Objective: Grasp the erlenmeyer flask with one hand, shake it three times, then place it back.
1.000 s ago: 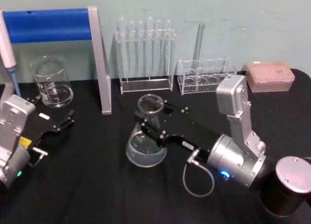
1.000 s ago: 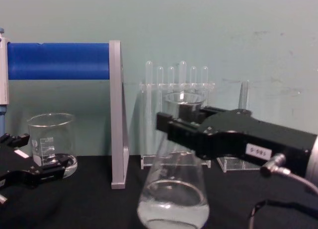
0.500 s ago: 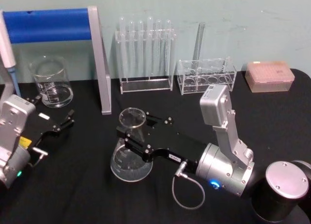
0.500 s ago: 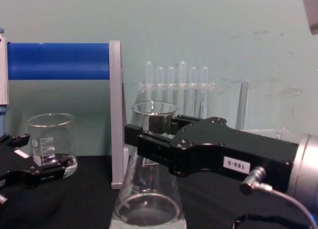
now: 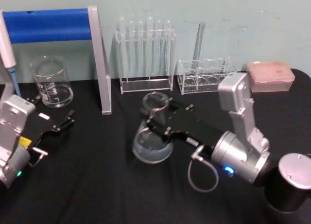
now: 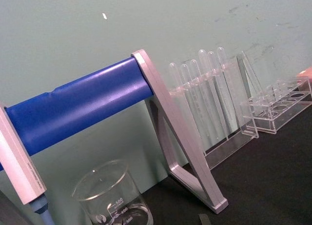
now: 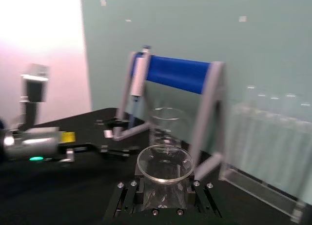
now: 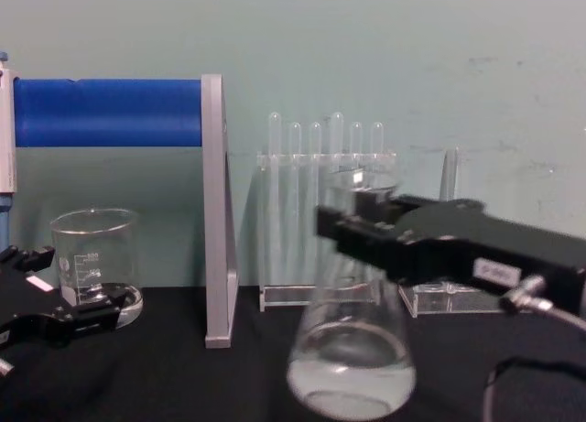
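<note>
The erlenmeyer flask point(image 5: 152, 145) is clear glass with a little clear liquid in its wide base. It hangs slightly tilted just above the black table point(image 5: 97, 185), near the middle. My right gripper point(image 5: 156, 118) is shut on its neck below the flared rim. From the chest the flask point(image 8: 351, 367) hangs in the black jaws of the right gripper point(image 8: 359, 228). Seen from the right wrist, the flask's rim point(image 7: 165, 164) sits between the jaws. My left gripper point(image 5: 51, 112) rests open and empty at the left, near the beaker; the chest view shows the left gripper point(image 8: 55, 294) low at the left edge.
A graduated beaker point(image 5: 51, 83) stands at the back left under a blue-barred stand point(image 5: 48, 25) with a pipette point(image 5: 7, 49). Along the back are a test tube rack point(image 5: 145, 54), a second clear rack point(image 5: 206, 76) and a pink tip box point(image 5: 269, 76).
The right gripper swung the flask left and toward me half a second ago, and has now swung it back right and away. The left arm has not moved.
</note>
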